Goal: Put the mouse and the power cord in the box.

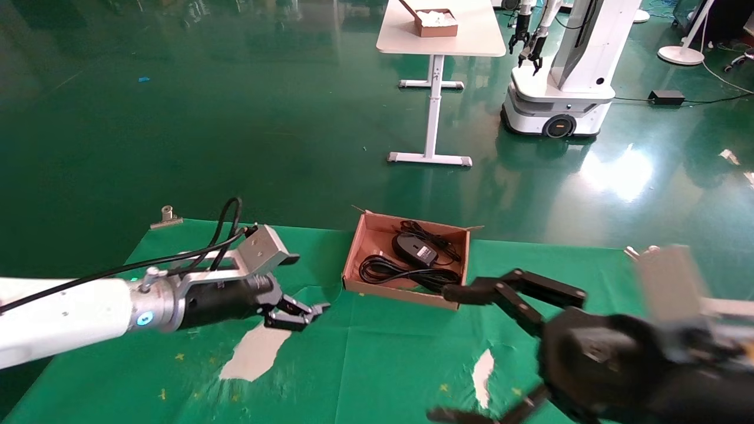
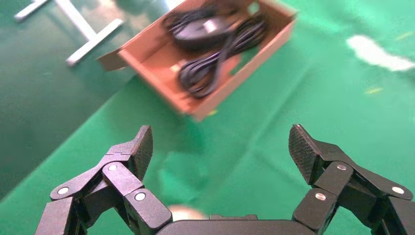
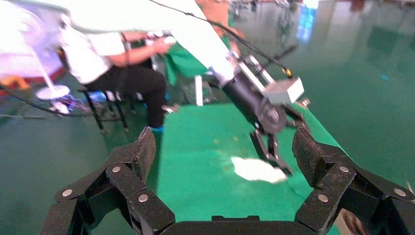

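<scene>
The brown cardboard box [image 1: 377,238] sits at the far edge of the green-covered table. Inside it lie the black mouse [image 1: 414,248] with its thin cable and the looped power cord [image 1: 389,270]. My left gripper [image 1: 300,315] hovers open over the cloth, left of the box, holding nothing. My right gripper [image 1: 450,353] is raised and open at the near right, one fingertip in front of the box's near right corner. The left wrist view shows the open left gripper [image 2: 219,142], the box [image 2: 254,61], the mouse [image 2: 198,32] and the cord [image 2: 210,68]. The right gripper [image 3: 222,147] is empty in its own view.
Two worn white patches [image 1: 256,353] [image 1: 483,368] mark the green cloth. A metal clip [image 1: 166,216] sits at the table's far left corner. Beyond are a white table with a smaller box [image 1: 436,23] and another robot [image 1: 559,70]. A seated person [image 3: 122,63] is at the side.
</scene>
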